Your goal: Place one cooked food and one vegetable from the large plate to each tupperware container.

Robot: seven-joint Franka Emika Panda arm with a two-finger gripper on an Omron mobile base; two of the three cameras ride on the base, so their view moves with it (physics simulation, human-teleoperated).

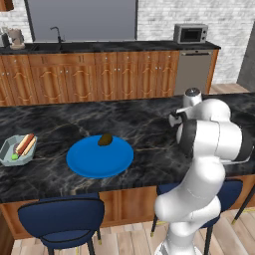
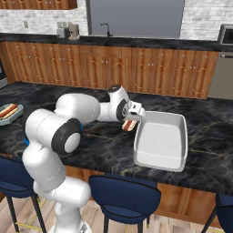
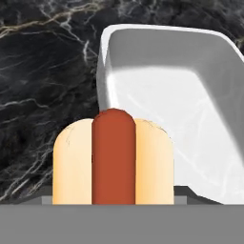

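Black marble counter (image 2: 104,150); pincer (image 2: 131,122) grips hot dog (image 3: 113,159) beside white tub (image 2: 161,141).

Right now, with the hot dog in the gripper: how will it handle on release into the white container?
The hot dog looks rounded, so it may roll on landing. Its bun looks soft, so a hard squeeze could dent it. The white container has raised walls and a flat floor, which should likely stop any roll.

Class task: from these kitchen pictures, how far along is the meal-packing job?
Done: the left tupperware container holds a hot dog and a green vegetable. In hand: the gripper carries a second hot dog beside the white tub. Left: the brown item on the large plate.
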